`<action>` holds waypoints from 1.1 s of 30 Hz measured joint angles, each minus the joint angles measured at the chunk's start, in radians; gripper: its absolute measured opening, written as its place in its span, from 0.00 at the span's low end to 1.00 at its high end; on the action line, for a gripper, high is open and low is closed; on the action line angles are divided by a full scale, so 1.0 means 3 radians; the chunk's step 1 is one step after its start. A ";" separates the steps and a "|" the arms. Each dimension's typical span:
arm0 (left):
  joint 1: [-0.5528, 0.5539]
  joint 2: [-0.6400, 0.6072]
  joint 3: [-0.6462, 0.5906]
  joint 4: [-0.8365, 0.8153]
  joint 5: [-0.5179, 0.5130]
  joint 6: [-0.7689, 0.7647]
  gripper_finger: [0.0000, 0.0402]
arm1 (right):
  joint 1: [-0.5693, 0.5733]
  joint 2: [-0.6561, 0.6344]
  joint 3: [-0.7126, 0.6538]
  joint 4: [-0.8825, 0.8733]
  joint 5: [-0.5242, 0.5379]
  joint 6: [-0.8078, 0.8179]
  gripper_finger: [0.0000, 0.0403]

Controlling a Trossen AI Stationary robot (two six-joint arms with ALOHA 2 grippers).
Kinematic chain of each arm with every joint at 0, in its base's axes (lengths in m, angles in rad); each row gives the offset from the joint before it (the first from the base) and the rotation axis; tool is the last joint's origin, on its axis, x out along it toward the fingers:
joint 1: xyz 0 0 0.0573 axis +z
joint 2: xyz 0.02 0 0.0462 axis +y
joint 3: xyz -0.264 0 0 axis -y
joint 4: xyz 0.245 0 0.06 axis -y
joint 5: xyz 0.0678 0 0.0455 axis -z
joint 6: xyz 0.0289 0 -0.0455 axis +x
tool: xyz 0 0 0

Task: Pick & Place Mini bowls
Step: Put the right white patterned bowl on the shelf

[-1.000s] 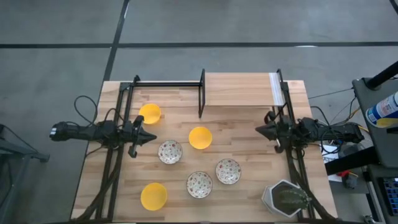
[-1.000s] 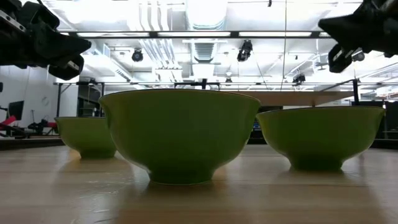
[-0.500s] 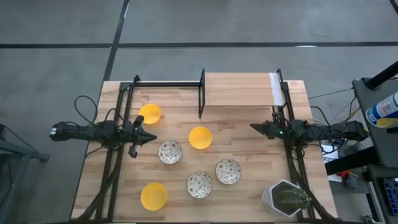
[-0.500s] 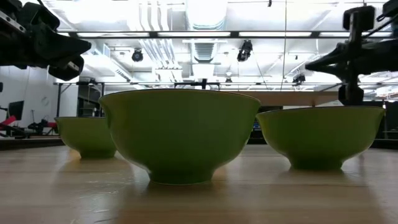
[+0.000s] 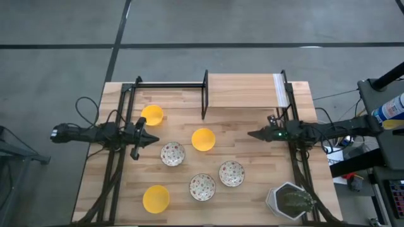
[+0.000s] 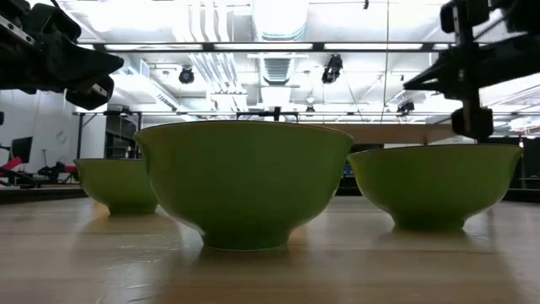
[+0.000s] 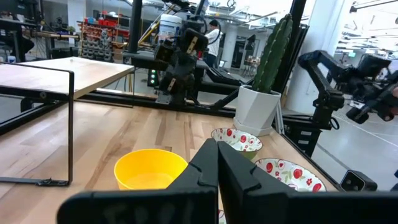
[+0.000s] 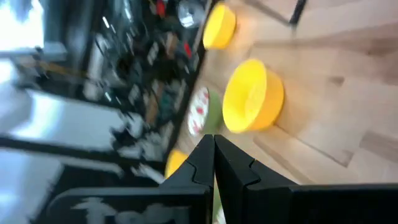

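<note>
— Looking at the centre yellow bowl (image 5: 203, 139), where are your grippers sitting?

— Your right gripper (image 5: 253, 134) is hovering to its right, fingers pressed together, empty. Your left gripper (image 5: 154, 140) is waiting to its left, jaws together too.

— And the others?

— Three speckled bowls (image 5: 202, 186) are lying nearer you than that yellow bowl; two more yellow bowls (image 5: 151, 115) are sitting left of it.

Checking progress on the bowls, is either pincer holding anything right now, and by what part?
Nothing is held. The left pincer and right pincer are both shut and empty, above the table, clear of every mini bowl.
</note>
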 joint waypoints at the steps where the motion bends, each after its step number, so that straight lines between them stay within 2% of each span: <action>1: -0.0001 0.0000 0.0000 0.0000 0.0000 0.0000 0.00 | 0.0000 0.0128 0.0072 -0.0010 -0.0071 -0.0022 0.02; 7: 0.0000 0.0000 0.0000 -0.0001 0.0001 0.0000 0.00 | 0.0015 0.0941 0.0585 -0.0249 -0.0606 -0.0285 0.04; 13: -0.0001 0.0000 0.0000 -0.0003 0.0000 0.0000 0.00 | 0.0015 0.1680 0.1230 -0.0958 -0.0978 -0.0785 0.17; 20: -0.0001 0.0000 0.0000 -0.0003 0.0000 0.0000 0.00 | 0.0073 0.2417 0.1877 -0.1718 -0.0980 -0.1097 0.34; 23: -0.0001 0.0001 0.0000 -0.0003 0.0001 0.0000 0.00 | 0.0173 0.2688 0.2078 -0.1836 -0.0986 -0.1235 0.38; 29: 0.0001 0.0001 0.0000 -0.0004 0.0001 0.0000 0.00 | 0.0416 0.3135 0.2490 -0.1985 -0.0976 -0.1378 0.42; 33: 0.0000 0.0000 0.0000 -0.0004 0.0001 0.0000 0.00 | 0.0522 0.3437 0.2817 -0.2503 -0.0674 -0.1449 0.42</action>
